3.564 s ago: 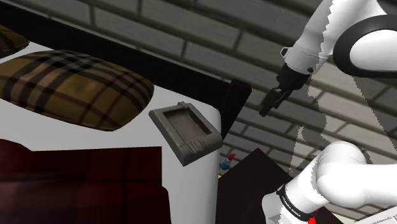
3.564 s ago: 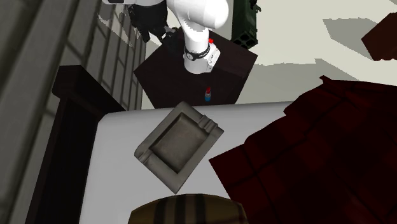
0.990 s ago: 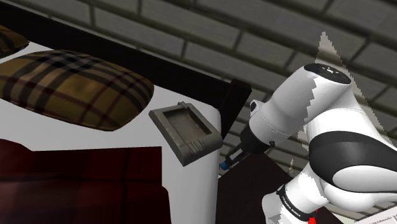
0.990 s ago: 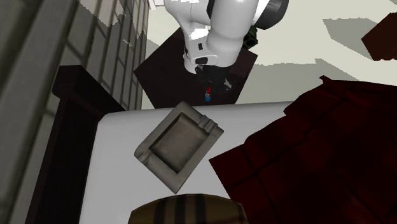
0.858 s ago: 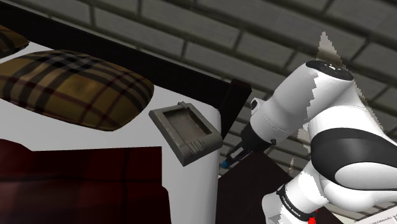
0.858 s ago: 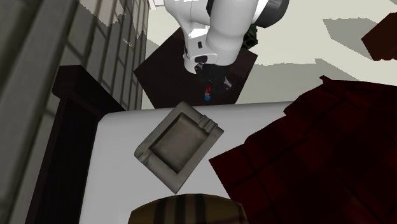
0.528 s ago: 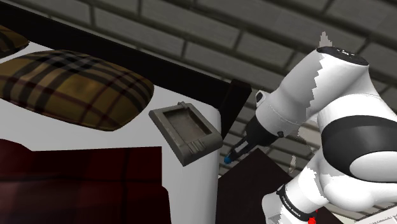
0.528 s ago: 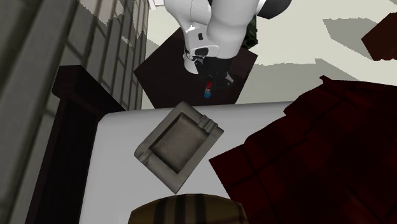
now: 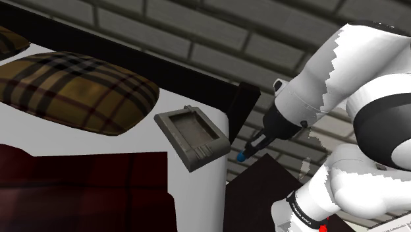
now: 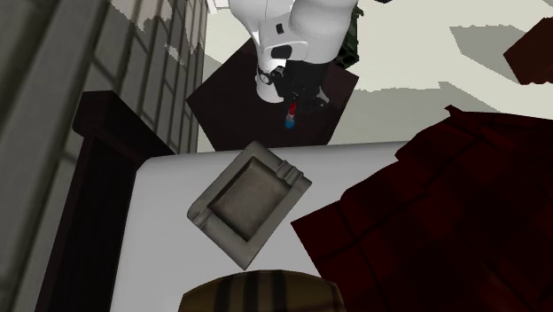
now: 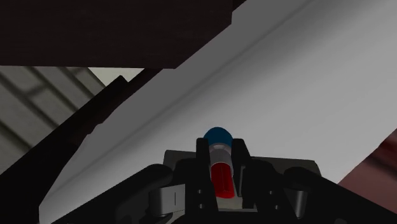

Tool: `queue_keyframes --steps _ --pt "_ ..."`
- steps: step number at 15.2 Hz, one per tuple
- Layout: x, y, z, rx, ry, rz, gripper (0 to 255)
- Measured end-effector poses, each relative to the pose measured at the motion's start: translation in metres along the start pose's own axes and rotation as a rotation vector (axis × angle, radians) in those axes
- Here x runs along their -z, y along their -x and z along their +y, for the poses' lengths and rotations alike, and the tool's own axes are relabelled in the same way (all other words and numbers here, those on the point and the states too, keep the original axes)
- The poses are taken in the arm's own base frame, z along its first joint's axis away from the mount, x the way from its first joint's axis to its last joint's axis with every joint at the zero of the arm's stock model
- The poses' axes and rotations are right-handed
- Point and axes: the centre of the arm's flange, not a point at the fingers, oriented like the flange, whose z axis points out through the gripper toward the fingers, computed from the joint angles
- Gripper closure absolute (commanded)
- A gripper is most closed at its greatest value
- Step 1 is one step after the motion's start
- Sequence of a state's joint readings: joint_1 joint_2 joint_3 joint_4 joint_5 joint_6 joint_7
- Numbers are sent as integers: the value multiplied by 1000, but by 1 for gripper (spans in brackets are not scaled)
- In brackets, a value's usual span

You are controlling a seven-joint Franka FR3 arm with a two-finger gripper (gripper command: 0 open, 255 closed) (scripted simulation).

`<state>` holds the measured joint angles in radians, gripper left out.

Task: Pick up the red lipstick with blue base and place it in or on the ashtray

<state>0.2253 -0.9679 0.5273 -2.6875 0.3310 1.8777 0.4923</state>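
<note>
Red lipstick with a rounded blue base (image 11: 221, 177) sits pinched between the black gripper's (image 11: 221, 156) fingers, hanging beside the white bed (image 9: 197, 198) (short of the grey rectangular ashtray (image 9: 193, 135)). Clipping the bed's edge could knock it loose.

Matt grey ashtray (image 9: 193, 134), plaid cloth pillow (image 9: 72, 92), dark red cloth blanket (image 9: 79, 191), smooth lipstick (image 11: 220, 165) with metallic silver band.

One red lipstick with blue base (image 11: 220, 164), one grey rectangular ashtray (image 9: 193, 136), two brown plaid pillows (image 9: 72, 90), one dark red blanket (image 9: 79, 191)
</note>
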Motion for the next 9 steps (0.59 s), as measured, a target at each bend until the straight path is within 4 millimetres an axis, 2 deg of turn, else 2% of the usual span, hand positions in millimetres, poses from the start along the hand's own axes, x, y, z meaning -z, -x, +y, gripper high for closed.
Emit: queue_keyframes --steps 8,9 --pt "42 -6 1 0 0 0 255" --pt "44 -13 -1 0 0 0 255"
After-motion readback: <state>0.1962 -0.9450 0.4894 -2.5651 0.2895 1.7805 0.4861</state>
